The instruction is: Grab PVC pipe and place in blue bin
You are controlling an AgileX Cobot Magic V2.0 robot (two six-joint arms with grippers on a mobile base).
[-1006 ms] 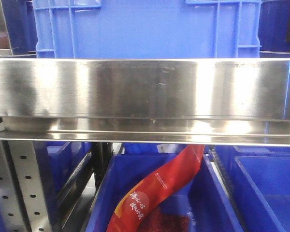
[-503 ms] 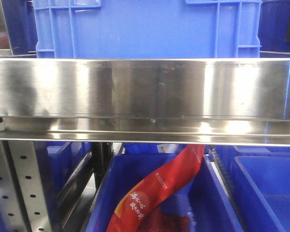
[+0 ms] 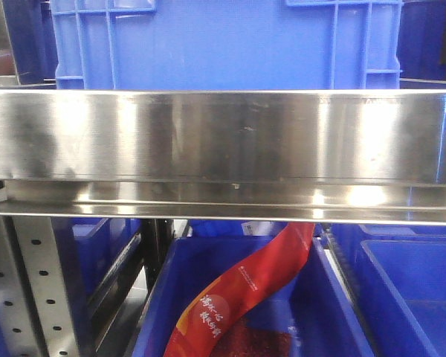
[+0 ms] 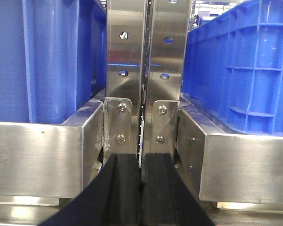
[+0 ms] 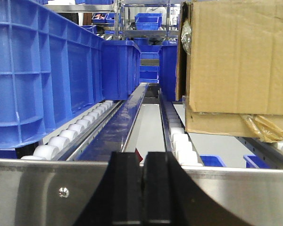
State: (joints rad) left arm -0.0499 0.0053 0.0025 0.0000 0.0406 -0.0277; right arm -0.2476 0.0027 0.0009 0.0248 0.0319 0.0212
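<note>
Steel shelving (image 3: 223,137) packed with blue bins (image 3: 223,37) all around. No PVC pipe visible in any view. Left gripper (image 4: 141,188) pressed together, empty, facing shelf uprights (image 4: 144,70); right gripper (image 5: 142,188) likewise, facing roller lanes (image 5: 75,134). Risk: clipping steel while reaching blind.

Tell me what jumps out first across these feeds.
In the front view, a wide steel rail spans the frame, with a red packet in the blue bin below. The right wrist view shows blue crates left and a cardboard box right, beyond the shut right claw.
</note>
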